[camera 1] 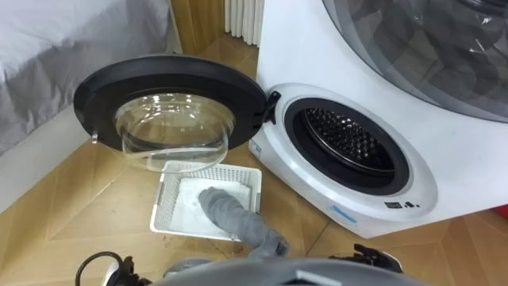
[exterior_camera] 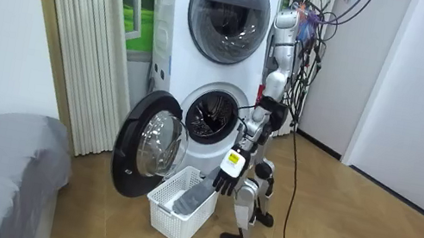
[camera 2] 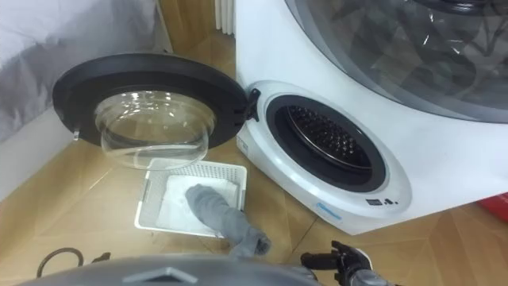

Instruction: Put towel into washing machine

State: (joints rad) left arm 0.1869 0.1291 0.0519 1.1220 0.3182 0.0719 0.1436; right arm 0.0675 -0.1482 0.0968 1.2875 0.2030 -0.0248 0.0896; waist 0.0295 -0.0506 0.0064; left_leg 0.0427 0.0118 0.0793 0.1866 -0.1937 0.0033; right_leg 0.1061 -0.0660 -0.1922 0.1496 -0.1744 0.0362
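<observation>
Room view, middle of the frame: the left hand [exterior_camera: 226, 180] hangs low beside the robot's leg. Its dark fingers [exterior_camera: 220, 188] are straight and slack, pointing down and holding nothing, just above the right corner of the white laundry basket [exterior_camera: 166, 220]. In the eye views this hand sits at the bottom left edge, apart from the grey towel [camera 1: 226, 210]. The towel lies bunched in the basket at lower centre, with one end draped over the near rim toward the robot. At the bottom right edge a dark bit of the right hand shows; whether it is open or closed cannot be told. Above the basket, the round door [camera 1: 171, 79] of the washing machine [camera 1: 444, 167] stands swung wide open at upper left, its glass bowl facing the robot. To its right the drum [camera 1: 349, 137] gapes dark. A second machine [camera 1: 444, 48] sits stacked on top at upper right. The basket rests on a wooden floor [camera 1: 79, 199], and a grey bed [camera 1: 48, 63] fills the upper left corner. The robot stands at the basket's right in the room view, before the lower machine.
</observation>
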